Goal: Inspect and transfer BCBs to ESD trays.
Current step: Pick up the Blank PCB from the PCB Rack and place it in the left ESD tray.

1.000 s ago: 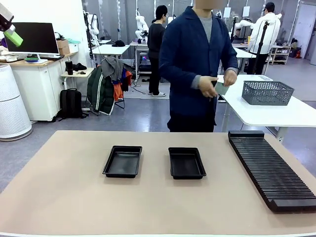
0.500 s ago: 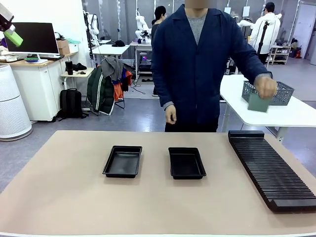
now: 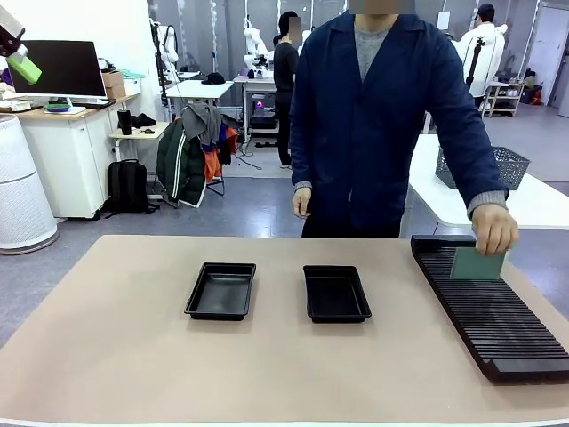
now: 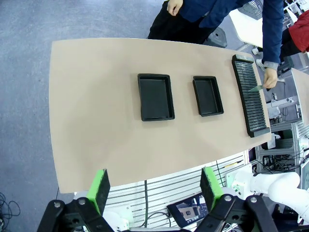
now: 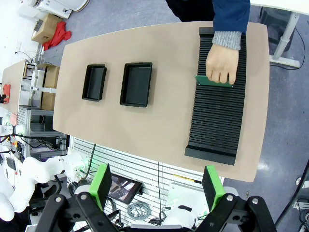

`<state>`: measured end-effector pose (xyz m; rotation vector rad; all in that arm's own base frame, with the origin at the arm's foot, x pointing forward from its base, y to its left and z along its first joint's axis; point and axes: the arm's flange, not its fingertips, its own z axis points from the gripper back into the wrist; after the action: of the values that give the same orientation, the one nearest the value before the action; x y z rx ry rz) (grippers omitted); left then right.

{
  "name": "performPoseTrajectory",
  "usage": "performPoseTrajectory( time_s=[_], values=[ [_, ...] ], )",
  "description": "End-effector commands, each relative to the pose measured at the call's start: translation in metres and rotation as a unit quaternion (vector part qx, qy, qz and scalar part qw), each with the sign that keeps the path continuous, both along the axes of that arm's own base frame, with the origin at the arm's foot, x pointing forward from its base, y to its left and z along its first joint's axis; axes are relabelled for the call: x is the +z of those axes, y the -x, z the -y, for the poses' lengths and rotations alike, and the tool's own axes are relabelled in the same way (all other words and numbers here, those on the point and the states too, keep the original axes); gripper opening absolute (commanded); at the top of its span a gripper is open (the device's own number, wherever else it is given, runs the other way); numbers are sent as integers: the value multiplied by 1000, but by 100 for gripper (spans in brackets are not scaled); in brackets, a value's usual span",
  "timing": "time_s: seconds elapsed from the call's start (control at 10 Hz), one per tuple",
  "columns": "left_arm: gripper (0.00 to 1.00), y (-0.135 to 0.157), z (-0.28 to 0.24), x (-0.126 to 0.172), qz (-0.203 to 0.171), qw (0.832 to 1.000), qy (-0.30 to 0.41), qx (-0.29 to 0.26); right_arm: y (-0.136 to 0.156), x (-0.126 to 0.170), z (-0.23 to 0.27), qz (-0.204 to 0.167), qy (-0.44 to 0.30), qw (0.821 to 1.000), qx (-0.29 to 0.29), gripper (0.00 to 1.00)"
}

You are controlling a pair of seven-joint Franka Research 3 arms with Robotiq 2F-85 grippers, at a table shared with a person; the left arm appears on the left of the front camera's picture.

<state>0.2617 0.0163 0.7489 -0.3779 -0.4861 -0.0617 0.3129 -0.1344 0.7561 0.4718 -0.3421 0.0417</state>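
Down from the grey mesh basket [image 3: 514, 167] comes the person's hand [image 3: 494, 229], now holding a thin green rectangular circuit board [image 3: 477, 264] on edge over the far end of the long black ribbed rack [image 3: 498, 320]. Nearest, the left gripper [image 4: 155, 188] and right gripper [image 5: 157, 186] hang high above the tan table [image 3: 116, 356], jaws spread wide, holding nothing. Mid-table, the left shallow black plastic tray [image 3: 220, 291] and the right tray [image 3: 336, 294] lie side by side, apart.

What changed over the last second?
The person's hand carried the BCB from chest height sideways and down to the slotted rack, still gripping it; the other hand let go. The left ESD tray and right ESD tray stayed empty, unmoved.
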Motion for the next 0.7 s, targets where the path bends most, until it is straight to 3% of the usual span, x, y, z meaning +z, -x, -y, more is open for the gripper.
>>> performPoseTrajectory(
  time_s=[0.0, 0.6],
  values=[
    [100, 2, 1, 0, 1, 1000, 0, -1, 1, 0, 0, 2, -1, 1000, 0, 100],
    [100, 2, 1, 0, 1, 1000, 0, -1, 1, 0, 0, 2, -1, 1000, 0, 100]
  ],
)
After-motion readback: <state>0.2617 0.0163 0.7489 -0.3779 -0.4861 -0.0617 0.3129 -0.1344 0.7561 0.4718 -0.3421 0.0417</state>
